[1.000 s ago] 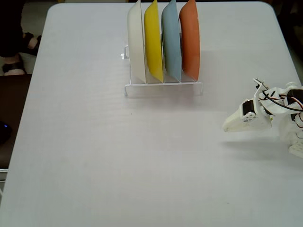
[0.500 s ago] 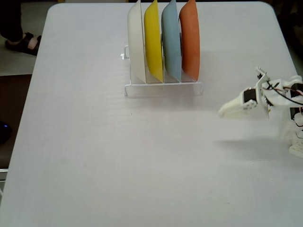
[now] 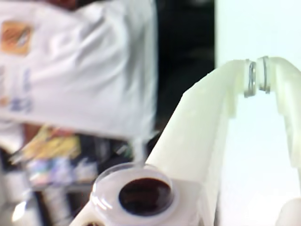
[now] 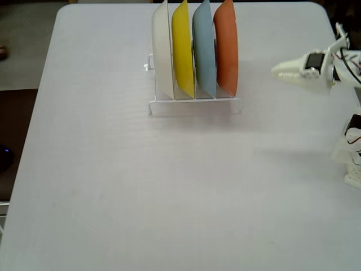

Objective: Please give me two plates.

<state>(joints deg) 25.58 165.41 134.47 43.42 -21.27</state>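
An orange plate [image 4: 227, 48] and a light blue plate [image 4: 204, 51] stand on edge in a white wire rack [image 4: 194, 105] at the far middle of the table, the orange one outermost on the right. My white gripper [image 4: 274, 69] hovers to the right of the orange plate, apart from it and pointing left toward it. In the wrist view the gripper [image 3: 258, 76] is shut, its tips meeting with nothing between them. No plate shows in the wrist view.
A yellow plate [image 4: 182, 51] and a white plate [image 4: 162, 53] fill the rack's left slots. The arm's base [image 4: 352, 161] stands at the table's right edge. The wrist view shows blurred background with a white shirt [image 3: 80, 61].
The gripper has lifted off the table surface and moved up the fixed view, from the right middle to level with the rack. The plates have not moved.
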